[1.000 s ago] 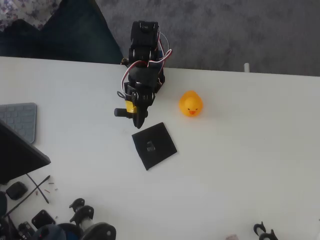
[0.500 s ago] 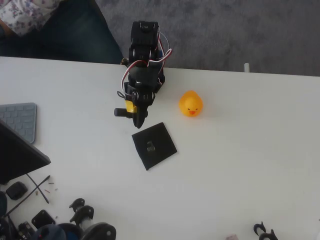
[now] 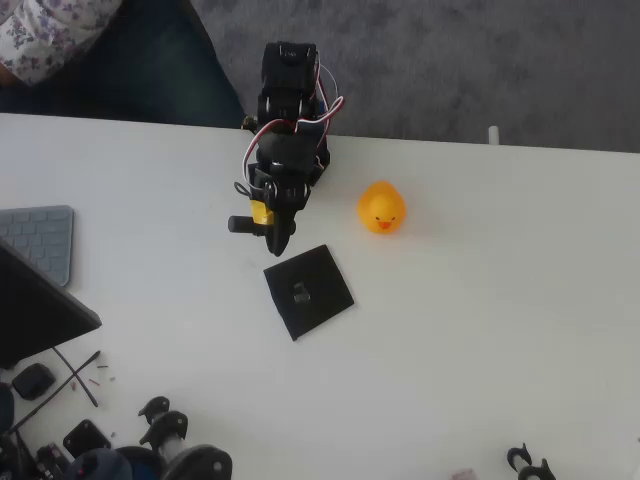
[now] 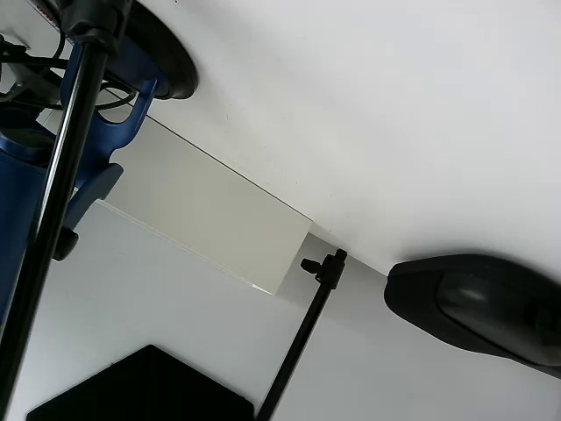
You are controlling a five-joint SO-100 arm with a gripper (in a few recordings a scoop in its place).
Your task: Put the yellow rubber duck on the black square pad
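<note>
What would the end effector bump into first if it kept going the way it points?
Probably the black square pad: the end effector points at its near corner. Its height is unclear from overhead.

Arm folded, hand (image 3: pixel 279 241) pointing down, empty

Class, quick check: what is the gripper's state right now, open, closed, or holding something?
Gripper: holding nothing; the yellow rubber duck sits apart on the table, off the black square pad. Whether it is open or closed cannot be told from above.
</note>
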